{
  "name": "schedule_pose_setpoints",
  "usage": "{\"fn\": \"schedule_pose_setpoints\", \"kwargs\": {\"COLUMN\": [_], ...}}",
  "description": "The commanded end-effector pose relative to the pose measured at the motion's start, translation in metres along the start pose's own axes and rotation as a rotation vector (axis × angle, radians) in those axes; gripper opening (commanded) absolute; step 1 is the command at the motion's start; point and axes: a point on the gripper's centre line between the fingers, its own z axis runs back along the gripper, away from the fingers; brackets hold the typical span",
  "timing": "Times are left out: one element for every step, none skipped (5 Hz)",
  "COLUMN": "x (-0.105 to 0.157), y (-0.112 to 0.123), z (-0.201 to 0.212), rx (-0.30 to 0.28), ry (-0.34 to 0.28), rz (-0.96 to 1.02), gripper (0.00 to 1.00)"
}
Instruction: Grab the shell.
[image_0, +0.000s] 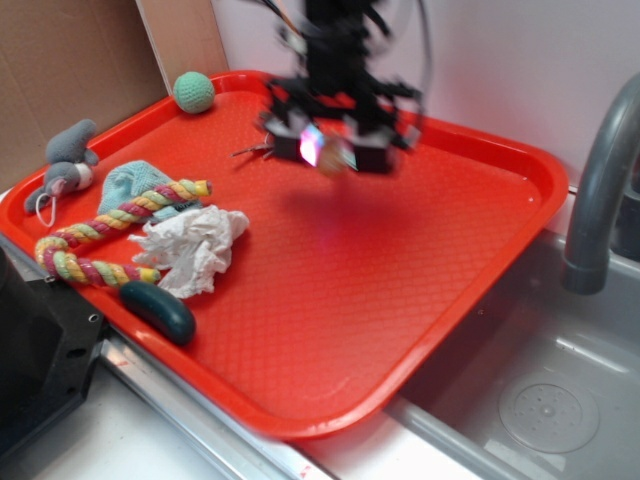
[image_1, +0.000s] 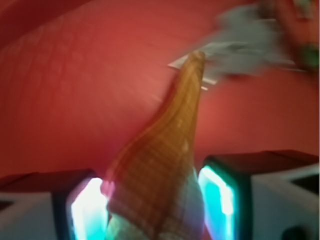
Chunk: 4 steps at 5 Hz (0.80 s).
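A tan-orange ridged shell (image_1: 165, 150) sits between my gripper's (image_1: 155, 200) two glowing pads, its pointed tip aimed away over the red tray (image_1: 75, 100). In the exterior view the gripper (image_0: 330, 152) is motion-blurred above the tray's (image_0: 400, 300) back middle. The shell (image_0: 336, 163) shows there only as a small tan blob under the fingers. A shadow on the tray below suggests it is lifted off the surface. The gripper is shut on the shell.
Grey keys (image_1: 250, 40) lie blurred past the shell's tip. On the tray's left are a green ball (image_0: 193, 92), a grey mouse toy (image_0: 65, 165), a coloured rope (image_0: 120, 225), crumpled white paper (image_0: 195, 245) and a dark teal oval (image_0: 158, 310). A sink and faucet (image_0: 600, 180) stand right.
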Motion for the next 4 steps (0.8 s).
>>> {"fn": "schedule_pose_setpoints", "kwargs": {"x": [-0.043, -0.048, -0.047, -0.039], "y": [0.069, 0.074, 0.066, 0.053], "z": [0.081, 0.100, 0.111, 0.102], "rx": [-0.090, -0.065, -0.023, 0.014], "ry": [-0.068, -0.087, -0.169, -0.156], "rz": [-0.127, -0.109, -0.105, -0.112], "gripper": [0.00, 0.00, 0.00, 0.00]}}
